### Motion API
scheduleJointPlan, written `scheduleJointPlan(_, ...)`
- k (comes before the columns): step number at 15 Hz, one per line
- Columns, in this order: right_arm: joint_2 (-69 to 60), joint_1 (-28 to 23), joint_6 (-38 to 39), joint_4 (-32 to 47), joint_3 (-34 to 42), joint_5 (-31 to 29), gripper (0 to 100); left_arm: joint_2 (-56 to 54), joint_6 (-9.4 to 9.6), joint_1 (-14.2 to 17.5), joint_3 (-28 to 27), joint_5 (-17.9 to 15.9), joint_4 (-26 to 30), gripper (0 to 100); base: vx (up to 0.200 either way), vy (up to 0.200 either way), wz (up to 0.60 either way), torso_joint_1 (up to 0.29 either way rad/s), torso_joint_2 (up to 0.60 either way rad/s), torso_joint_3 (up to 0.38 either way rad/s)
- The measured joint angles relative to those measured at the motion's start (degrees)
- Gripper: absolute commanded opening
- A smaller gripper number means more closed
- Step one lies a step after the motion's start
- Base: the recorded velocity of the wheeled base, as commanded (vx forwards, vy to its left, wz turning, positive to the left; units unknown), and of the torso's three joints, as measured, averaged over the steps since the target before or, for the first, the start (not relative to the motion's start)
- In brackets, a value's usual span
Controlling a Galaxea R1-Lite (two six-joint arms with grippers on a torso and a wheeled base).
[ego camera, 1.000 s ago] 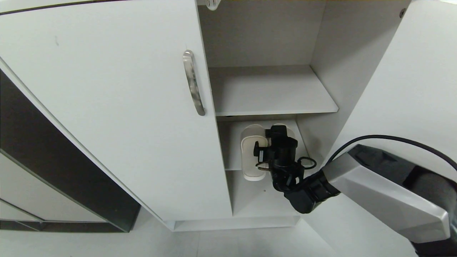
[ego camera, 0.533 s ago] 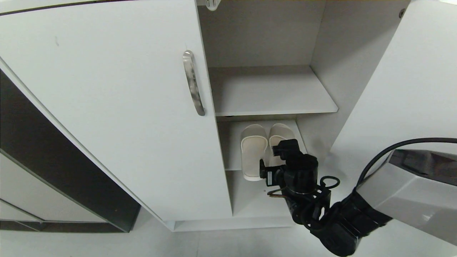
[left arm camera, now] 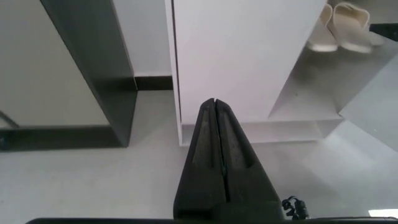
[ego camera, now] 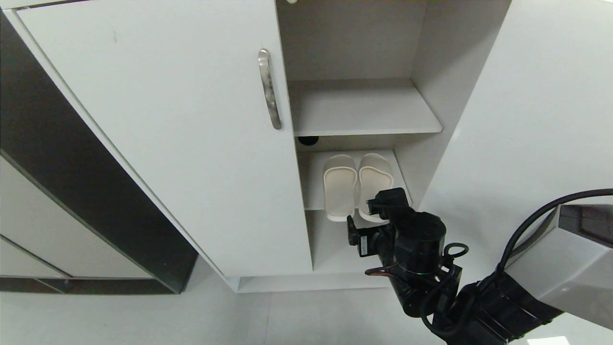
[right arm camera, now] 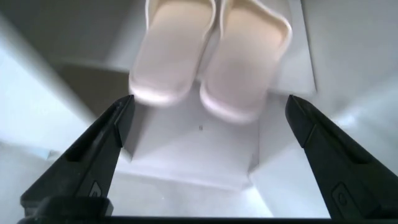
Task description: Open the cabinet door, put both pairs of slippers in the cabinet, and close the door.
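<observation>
Two cream slippers (ego camera: 341, 184), side by side

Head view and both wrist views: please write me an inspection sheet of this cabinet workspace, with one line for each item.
Surface: white middle shelf, below the white upper shelf.
Job's things: pair of cream foam slippers side by side on the middle shelf, ends slightly past its front edge; white right cabinet door open; white left cabinet door shut.
Clutter: nothing seen.
Grippers: right gripper fingers open, empty, just in front of the slippers; left gripper fingers shut, empty, above the floor.
Cables: black cable arcs along the right arm, apart from the shelves.
Surroundings: pale floor; dark panel left of the cabinet.
</observation>
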Motion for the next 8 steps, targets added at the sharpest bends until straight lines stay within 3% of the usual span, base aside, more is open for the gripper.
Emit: scheduleJointPlan(8,-0.3,0.1,-0.3,-1.7,1.7,-0.1,100,0.0,0.0,0.0,0.0,0.0,0.0,0,0.0,0.0,0.0,0.0,0.0,0.0)
